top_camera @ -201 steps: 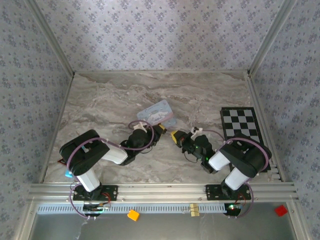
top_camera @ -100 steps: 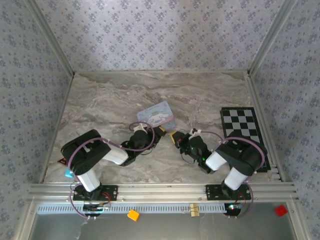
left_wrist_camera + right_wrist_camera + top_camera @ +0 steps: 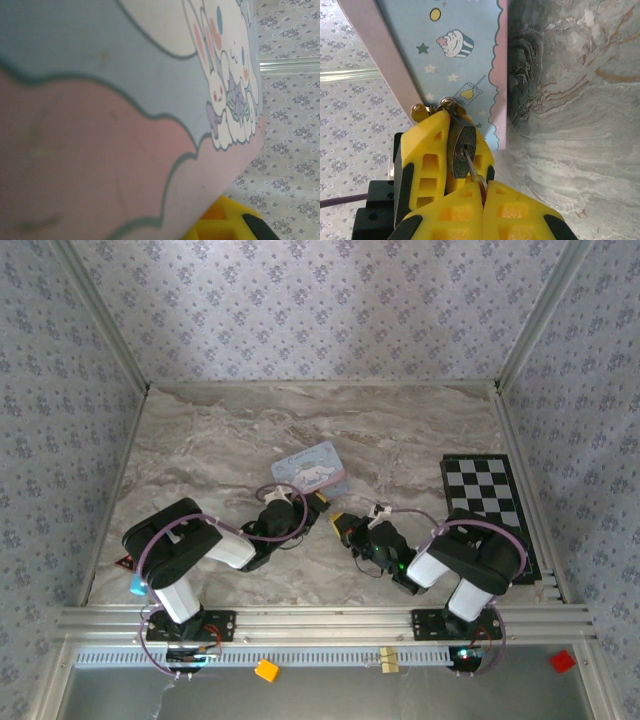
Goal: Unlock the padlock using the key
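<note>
The padlock (image 3: 463, 145), a small dark body with a pale loop on top, hangs at the lower corner of the light-blue cartoon case (image 3: 460, 50). My left gripper (image 3: 321, 502) is shut on the padlock, and its yellow fingers (image 3: 429, 160) flank the body. One of those fingers (image 3: 220, 226) peeks out under the case, which lies very close to the left wrist camera. My right gripper (image 3: 483, 189) is shut on the key (image 3: 473, 167). The key's thin blade points at the keyhole on the padlock's underside. From above, the two grippers meet just below the case (image 3: 312, 467).
A black-and-white checkerboard (image 3: 482, 490) lies at the right of the marbled table (image 3: 210, 450). Patterned walls enclose the back and both sides. An aluminium rail (image 3: 320, 620) runs along the front edge.
My right arm has swung left and slightly nearer, bringing its gripper closer to the left one. The left arm and the case have barely moved.
</note>
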Available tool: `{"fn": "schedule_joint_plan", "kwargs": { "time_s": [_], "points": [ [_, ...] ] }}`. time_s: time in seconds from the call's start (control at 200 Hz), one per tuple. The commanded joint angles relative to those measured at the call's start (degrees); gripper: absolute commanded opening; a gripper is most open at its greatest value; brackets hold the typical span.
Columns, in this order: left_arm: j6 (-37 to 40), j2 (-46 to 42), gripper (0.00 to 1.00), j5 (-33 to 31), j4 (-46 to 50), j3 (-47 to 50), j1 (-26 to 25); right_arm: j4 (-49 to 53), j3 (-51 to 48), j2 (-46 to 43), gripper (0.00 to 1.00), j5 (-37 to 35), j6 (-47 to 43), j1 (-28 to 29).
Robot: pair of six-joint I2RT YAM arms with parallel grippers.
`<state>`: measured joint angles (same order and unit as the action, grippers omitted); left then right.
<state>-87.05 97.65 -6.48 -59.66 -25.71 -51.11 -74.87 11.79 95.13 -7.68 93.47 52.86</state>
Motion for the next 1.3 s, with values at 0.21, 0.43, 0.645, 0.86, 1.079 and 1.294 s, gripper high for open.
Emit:
{"fn": "schedule_joint_plan", "kwargs": {
  "time_s": [0.21, 0.43, 0.645, 0.86, 1.079, 1.294],
  "points": [
    [1.8, -4.58, 0.0, 9.29, -2.37, -0.72, -3.26, -4.21, -1.97, -3.07, 0.0, 8.62, -2.9, -5.8],
    [2.15, -5.1, 0.0, 9.02, -1.85, -1.22, -3.47, -4.95, -1.05, -1.05, 0.0, 8.28, -2.8, -4.97],
    [2.05, -5.26, 0.0, 9.56, -1.5, -0.75, -3.53, -4.93, -1.93, -1.53, 0.0, 9.69, -3.71, -7.77],
    [2.19, -4.93, 0.0, 9.81, -1.53, -1.17, -3.56, -4.95, -0.69, -0.65, 0.0, 10.44, -3.68, -7.55],
    [1.99, -4.41, 0.0, 10.26, -1.49, -1.65, -3.73, -5.0, -0.63, -0.19, 0.0, 10.74, -4.11, -8.65],
    [1.81, -3.45, 0.0, 10.61, -2.2, -2.75, -4.26, -5.02, 1.77, -0.28, 0.0, 12.56, -3.59, -8.57]
  ]
}}
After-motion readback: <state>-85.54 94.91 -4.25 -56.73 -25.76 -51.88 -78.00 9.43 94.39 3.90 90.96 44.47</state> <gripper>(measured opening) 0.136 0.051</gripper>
